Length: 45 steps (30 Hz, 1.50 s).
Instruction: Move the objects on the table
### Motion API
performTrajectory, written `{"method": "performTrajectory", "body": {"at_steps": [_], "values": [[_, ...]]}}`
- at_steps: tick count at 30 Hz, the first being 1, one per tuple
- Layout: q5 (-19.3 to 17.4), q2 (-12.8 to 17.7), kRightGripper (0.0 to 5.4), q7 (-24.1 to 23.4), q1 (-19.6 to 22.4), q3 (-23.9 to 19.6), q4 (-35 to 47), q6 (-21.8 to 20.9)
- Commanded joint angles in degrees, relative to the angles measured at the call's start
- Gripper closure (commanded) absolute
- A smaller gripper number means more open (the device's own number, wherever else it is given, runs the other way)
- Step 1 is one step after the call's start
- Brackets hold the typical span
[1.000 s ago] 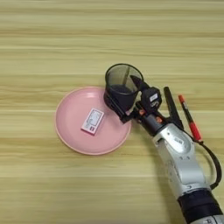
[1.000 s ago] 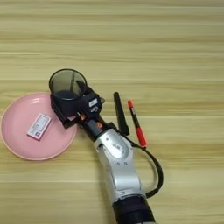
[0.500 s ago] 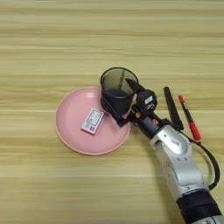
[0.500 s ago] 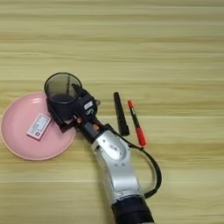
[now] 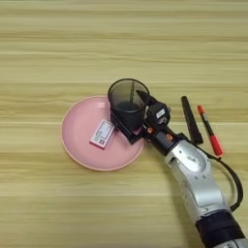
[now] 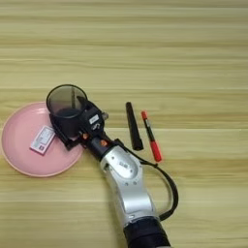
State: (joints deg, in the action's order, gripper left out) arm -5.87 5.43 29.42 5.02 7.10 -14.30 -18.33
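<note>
So the silver forearm [image 5: 193,172] comes in from about 5 o'clock, and the gripper [image 5: 130,121] is clamped on the black mesh cup [image 5: 128,100], one finger on each side, both outside. The cup sits over the pink plate's [image 5: 80,143] 2 o'clock edge. The white-and-red packet [image 5: 102,133] lies near the plate's middle. Off at 3 o'clock from the cup lie the black marker [image 5: 191,120] and the red-and-black pen [image 5: 209,131], side by side, not touching. Far half of the table [image 5: 121,38] is bare wood.
</note>
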Motion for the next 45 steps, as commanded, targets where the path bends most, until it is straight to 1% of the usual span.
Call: {"method": "performTrajectory", "body": {"at_steps": [1,8,16,26,32,38,45], "values": [[0.35,0.10,0.74,-0.34,2.71,0.23,1.18,-1.03],[0.91,-0.14,0.74,0.09,2.43,1.56,0.72,-1.03],[0.54,-0.20,0.74,0.39,2.21,1.95,1.78,-0.83],[0.35,-1.03,0.74,1.20,1.53,3.35,2.19,-0.52],[-1.30,-1.94,0.74,2.45,0.31,4.71,3.93,1.01],[-5.05,-2.62,0.74,4.42,-1.21,5.33,7.53,5.19],[-4.79,-2.86,0.74,3.60,-0.33,4.74,4.97,6.42]]}}
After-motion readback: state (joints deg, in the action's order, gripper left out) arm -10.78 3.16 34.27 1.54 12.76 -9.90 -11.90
